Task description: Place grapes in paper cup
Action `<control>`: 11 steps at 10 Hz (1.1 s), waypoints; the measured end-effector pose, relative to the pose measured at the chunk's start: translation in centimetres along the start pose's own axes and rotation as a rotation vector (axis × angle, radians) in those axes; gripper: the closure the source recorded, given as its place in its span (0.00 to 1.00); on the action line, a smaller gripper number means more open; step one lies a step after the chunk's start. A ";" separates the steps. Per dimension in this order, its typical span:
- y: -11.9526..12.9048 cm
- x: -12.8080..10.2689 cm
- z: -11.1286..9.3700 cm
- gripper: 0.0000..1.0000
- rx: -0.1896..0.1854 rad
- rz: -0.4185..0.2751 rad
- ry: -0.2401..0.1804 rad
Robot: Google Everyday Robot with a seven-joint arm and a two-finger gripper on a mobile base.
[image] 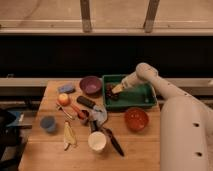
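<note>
While the arm reaches into the green tray (131, 106), the gripper (114, 90) sits at the tray's left end. Its fingers are closed on the grapes (108, 95), which lie inside the tray by its left wall. The cup (97, 141) stands upright on the table (47, 152), well in front of the tray. An orange bowl (136, 119) sits just before the tray, and a purple bowl (90, 85) is beside its left wall.

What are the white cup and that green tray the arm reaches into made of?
The white cup is probably paper: matte, with a thin rim. The green tray is likely plastic: smooth moulded walls, uniform colour. The gripper sits inside the tray, apparently shut on the grapes.
</note>
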 end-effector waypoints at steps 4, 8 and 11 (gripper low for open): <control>1.3 -3.2 -5.1 1.00 -0.015 -0.058 0.014; 2.4 -3.7 -9.4 1.00 -0.011 -0.119 0.034; 3.7 -2.4 -12.3 1.00 -0.032 -0.177 0.070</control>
